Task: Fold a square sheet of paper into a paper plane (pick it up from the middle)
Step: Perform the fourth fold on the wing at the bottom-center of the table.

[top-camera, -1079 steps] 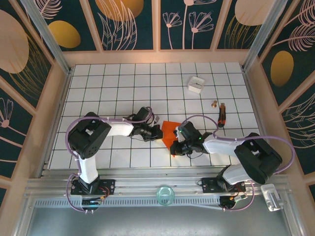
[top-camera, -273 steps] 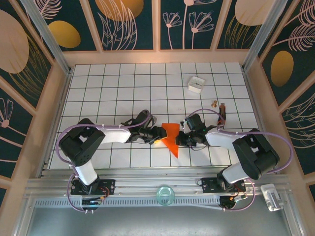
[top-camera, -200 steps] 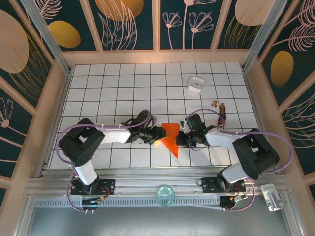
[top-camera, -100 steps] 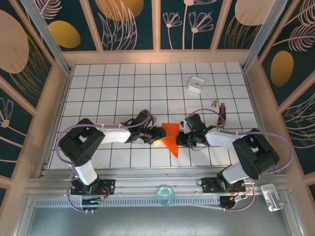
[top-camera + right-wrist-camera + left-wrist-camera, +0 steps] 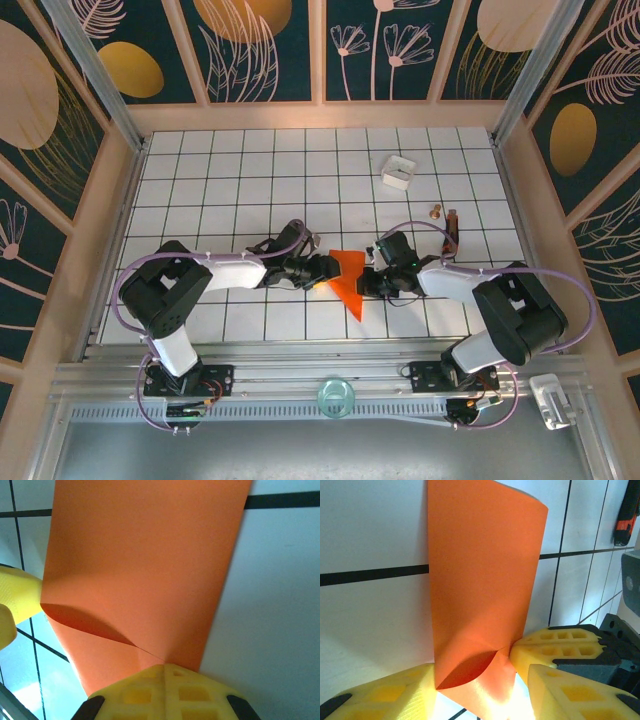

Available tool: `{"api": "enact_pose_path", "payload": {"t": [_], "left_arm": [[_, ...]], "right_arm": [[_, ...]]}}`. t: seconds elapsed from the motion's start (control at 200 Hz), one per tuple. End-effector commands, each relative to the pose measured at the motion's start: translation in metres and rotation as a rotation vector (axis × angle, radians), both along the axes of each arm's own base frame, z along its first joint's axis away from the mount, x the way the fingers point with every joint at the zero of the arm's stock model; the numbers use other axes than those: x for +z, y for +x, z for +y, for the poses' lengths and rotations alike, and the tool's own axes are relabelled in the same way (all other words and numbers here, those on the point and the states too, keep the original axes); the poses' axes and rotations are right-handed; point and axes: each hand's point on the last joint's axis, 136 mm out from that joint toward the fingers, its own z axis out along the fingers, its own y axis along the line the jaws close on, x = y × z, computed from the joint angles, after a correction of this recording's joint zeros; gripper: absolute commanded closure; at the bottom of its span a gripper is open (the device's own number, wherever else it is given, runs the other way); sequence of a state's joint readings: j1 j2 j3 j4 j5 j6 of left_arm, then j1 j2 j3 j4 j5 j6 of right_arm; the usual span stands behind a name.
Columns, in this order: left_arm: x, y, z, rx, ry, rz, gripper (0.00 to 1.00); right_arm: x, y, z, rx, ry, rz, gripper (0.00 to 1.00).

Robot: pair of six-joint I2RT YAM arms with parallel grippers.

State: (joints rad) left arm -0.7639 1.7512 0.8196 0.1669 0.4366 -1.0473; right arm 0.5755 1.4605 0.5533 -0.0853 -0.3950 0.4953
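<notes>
Orange-red paper [image 5: 480,580]; black-gridded white table [image 5: 250,170].

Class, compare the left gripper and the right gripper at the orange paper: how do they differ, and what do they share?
The left gripper has its jaws apart with the paper between them; the right gripper has its jaws shut on the paper's edge. The left gripper comes at the paper from the left, the right gripper from the right. Both have yellow fingers and lie low over the table.

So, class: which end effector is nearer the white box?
Right. The right end effector sits nearside of the white box, slightly left; the left end effector lies farther left, across the paper.
</notes>
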Motion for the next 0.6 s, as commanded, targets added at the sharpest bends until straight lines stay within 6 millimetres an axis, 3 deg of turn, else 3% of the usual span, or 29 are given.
{"api": "enact_pose_path", "payload": {"t": [0.0,0.26,0.595], "left_arm": [[-0.002,0.002,0.003,-0.007,0.026,0.003,0.49],[-0.014,0.004,0.018,0.009,0.111,-0.002,0.49],[-0.013,0.001,0.005,-0.038,0.06,0.025,0.49]], "right_arm": [[-0.026,-0.018,-0.02,-0.004,-0.093,0.073,1.0],[-0.026,-0.019,-0.021,-0.001,-0.093,0.073,1.0],[-0.026,-0.017,-0.02,0.0,-0.094,0.075,1.0]]}}
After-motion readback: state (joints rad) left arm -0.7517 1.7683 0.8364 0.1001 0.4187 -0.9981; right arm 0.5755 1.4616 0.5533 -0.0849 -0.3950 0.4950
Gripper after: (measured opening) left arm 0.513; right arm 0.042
